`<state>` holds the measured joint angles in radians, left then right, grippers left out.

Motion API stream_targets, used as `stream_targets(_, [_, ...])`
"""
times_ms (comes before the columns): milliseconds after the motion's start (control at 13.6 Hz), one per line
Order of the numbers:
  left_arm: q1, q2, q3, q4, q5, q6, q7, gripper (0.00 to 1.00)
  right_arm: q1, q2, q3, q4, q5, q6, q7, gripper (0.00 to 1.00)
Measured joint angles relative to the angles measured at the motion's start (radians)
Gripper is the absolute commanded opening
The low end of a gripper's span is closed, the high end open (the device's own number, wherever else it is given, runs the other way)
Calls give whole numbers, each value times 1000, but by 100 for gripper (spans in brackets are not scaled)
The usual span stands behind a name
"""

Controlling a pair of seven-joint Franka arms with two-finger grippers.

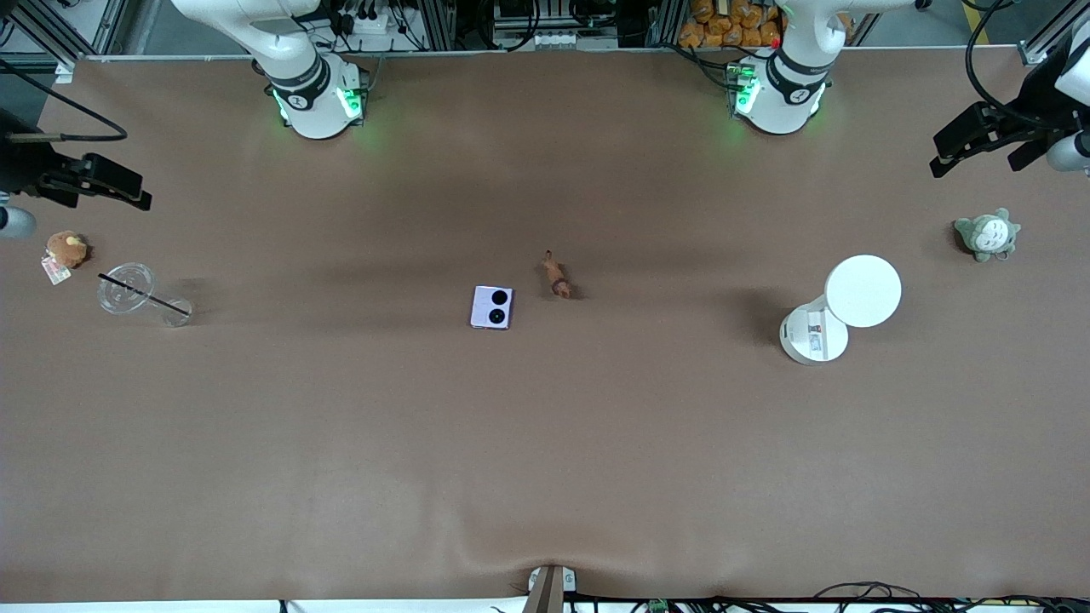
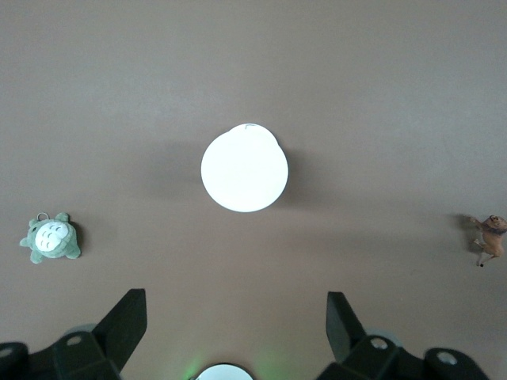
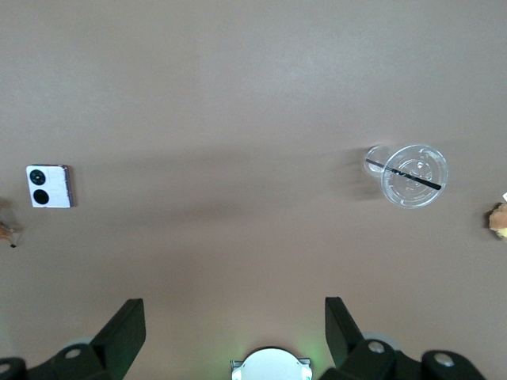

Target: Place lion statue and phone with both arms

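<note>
The phone (image 1: 492,307), a lavender square with two black lenses facing up, lay flat near the middle of the table (image 1: 545,443). The lion statue (image 1: 556,275) lay just beside it at about its two o'clock in the front view, apart from it and slightly farther from the front camera. No brand or writing could be read on either.

The left gripper (image 1: 979,146) hung high over its own arm's end of the table, fingers spread wide and holding nothing. The right gripper (image 1: 106,186) hung likewise over its end, wide open and empty.

A white lamp (image 1: 843,308) carried a small label, illegible. A grey-green plush (image 1: 987,234) sat near the left gripper. A clear cup (image 1: 140,294) with a black straw and a brown plush (image 1: 66,249) with an unreadable tag sat toward the right arm's end.
</note>
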<state>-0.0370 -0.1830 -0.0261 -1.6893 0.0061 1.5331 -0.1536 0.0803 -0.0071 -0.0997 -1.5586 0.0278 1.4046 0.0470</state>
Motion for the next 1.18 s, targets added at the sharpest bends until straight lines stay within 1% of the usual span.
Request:
stream_targets(147, [0, 1, 0, 3, 0, -2, 0, 100, -2, -5, -5, -26, -1, 29, -1, 100])
stream_targets(808, [-1, 15, -1, 21, 0, -2, 0, 100, -4, 3, -5, -31, -1, 96, -1, 100])
stream_targets(1175, [-12, 23, -41, 23, -3, -4, 0, 100, -4, 6, -5, -32, -1, 98, -1, 100])
